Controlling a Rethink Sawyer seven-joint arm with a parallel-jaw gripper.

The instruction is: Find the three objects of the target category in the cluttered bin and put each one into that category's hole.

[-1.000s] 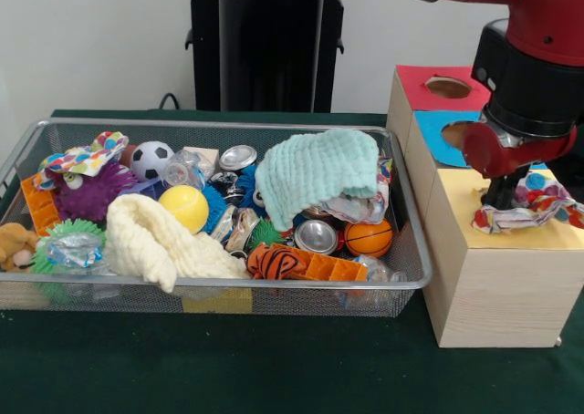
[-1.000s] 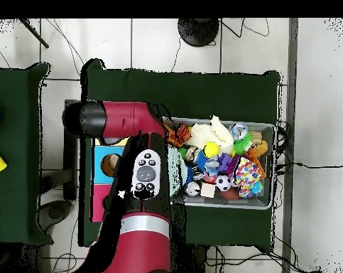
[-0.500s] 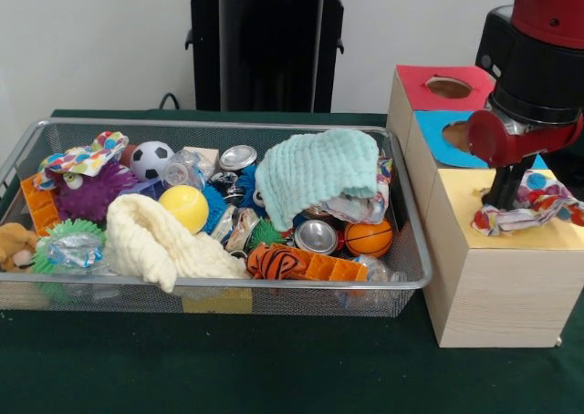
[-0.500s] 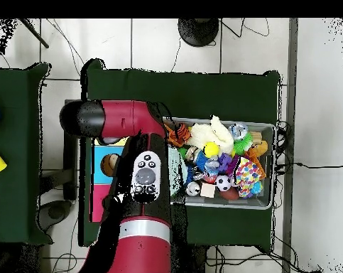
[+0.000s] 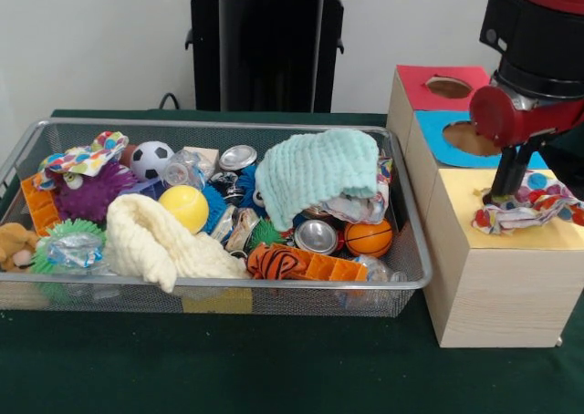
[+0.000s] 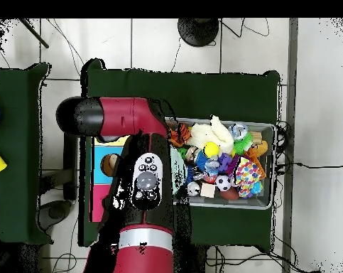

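A patterned cloth (image 5: 534, 204) with coloured dots lies crumpled on top of the yellow-topped wooden box (image 5: 493, 277), at its far right. My gripper (image 5: 502, 193) hangs just above the cloth's left edge, its tip at or touching the fabric. In the wire bin (image 5: 228, 288) lie a mint cloth (image 5: 315, 168), a cream cloth (image 5: 155, 236) and another patterned cloth (image 5: 82, 157) at the far left. In the overhead view my arm (image 6: 142, 185) covers the gripper and most of the boxes (image 6: 101, 165).
Behind the yellow box stand a blue-topped box (image 5: 438, 145) and a red-topped box (image 5: 424, 77), each with a round hole. The bin also holds a soccer ball (image 5: 151, 157), yellow ball (image 5: 184, 206), basketball (image 5: 369, 238), crushed cans (image 5: 316, 235) and an orange tiger toy (image 5: 278, 261).
The arm and gripper have risen steadily above the yellow box. The patterned cloth has stayed lying on the box top, barely shifted.
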